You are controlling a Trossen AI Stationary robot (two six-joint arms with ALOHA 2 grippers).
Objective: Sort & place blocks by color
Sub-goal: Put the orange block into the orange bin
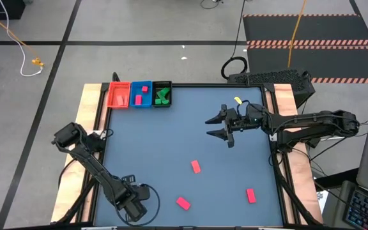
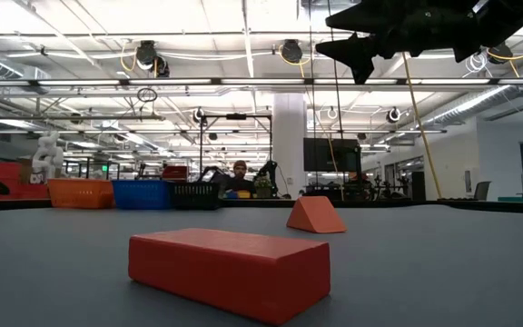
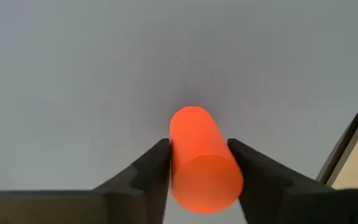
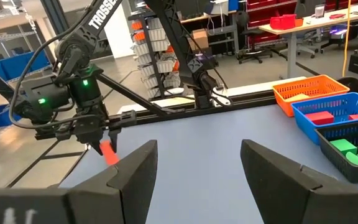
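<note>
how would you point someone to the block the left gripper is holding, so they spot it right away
Start at the near left corner of the dark table, where the left gripper points down. Between its fingers sits the orange block. Unlike the flat pink-red blocks lying loose on the mat, such as the nearest one, it is a rounded cylinder, and brighter orange.

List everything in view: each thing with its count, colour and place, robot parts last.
Loose blocks: three, pink-red, on the near half of the mat.
Cylinder block: one, orange, between the left gripper's fingers.
Trays: three at the far left edge, orange-red, blue, black.
Blocks in trays: pink-red in the blue tray, green in the black tray.
Table: one, grey-blue mat.
Person: one, beyond the table.
Left gripper: near left corner, shut on the cylinder.
Right gripper: open, raised over the right half.
</note>
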